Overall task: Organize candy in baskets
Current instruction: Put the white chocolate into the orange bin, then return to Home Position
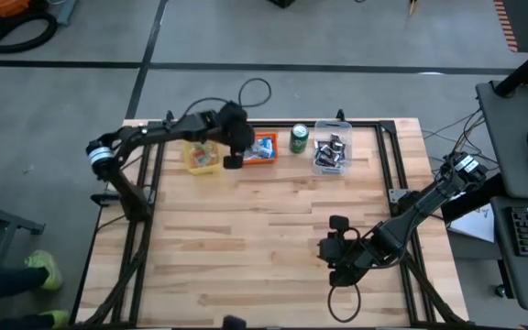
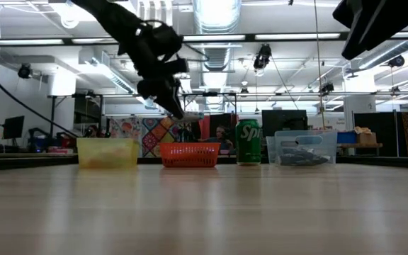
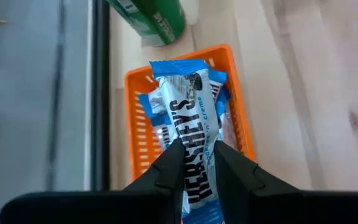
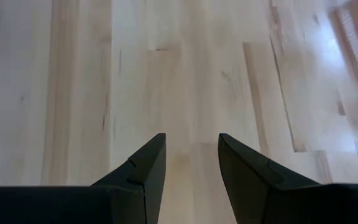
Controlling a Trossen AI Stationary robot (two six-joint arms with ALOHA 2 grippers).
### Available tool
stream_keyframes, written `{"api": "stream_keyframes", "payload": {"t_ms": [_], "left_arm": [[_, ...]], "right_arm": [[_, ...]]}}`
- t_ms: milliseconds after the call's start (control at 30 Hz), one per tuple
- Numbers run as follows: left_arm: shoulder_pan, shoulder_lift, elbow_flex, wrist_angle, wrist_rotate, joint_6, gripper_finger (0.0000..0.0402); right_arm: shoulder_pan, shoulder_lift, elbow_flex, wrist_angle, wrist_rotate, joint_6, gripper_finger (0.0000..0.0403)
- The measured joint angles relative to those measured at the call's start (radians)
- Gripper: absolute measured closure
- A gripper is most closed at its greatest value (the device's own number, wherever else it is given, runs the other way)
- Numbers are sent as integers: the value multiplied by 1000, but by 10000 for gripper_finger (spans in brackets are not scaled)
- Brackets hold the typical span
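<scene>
A: Where is the left gripper (image 3: 194, 165) right now?

B: Up at the far edge of the table (image 1: 264, 238), above the orange basket (image 3: 238, 118). Its jaws are clamped on a blue-and-white candy bar (image 3: 194, 118), which points down toward that basket.

A: Anything in the basket already?

B: Yes, more blue-and-white bars (image 3: 154, 109) lie inside it. From the level camera the bar hangs clear above the basket's rim.

A: And the other baskets?

B: All three sit in a row along the far edge. The yellow basket (image 1: 201, 157) is to the left of the orange one, with pale sweets in it. The clear basket (image 1: 331, 149) is at the right end and holds dark little bars (image 1: 330, 151). A green soda can (image 1: 299, 138) stands upright between the orange and clear baskets.

A: The right gripper (image 4: 190, 155)?

B: It waits well above bare wood near the front right of the table, well apart from the baskets. Its jaws stand apart with nothing between them
</scene>
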Motion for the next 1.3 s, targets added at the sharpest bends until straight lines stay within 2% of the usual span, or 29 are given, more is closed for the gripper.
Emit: {"api": "stream_keyframes", "payload": {"t_ms": [100, 433, 800, 900, 1100, 1300], "left_arm": [[55, 26, 0, 22, 86, 1, 352], [75, 89, 0, 102, 71, 13, 345], [83, 89, 0, 97, 64, -26, 263], [78, 78, 0, 32, 85, -49, 252], [19, -14, -21, -90, 319, -195, 264], [-195, -206, -151, -35, 309, -285, 293]], "right_arm": [[0, 0, 0, 0, 28, -3, 266], [0, 0, 0, 20, 47, -6, 266], [0, 0, 0, 21, 46, -6, 266], [0, 0, 0, 22, 47, -19, 266], [0, 0, -24, 114, 98, -158, 266], [-28, -5, -83, 374, 94, -397, 266]]}}
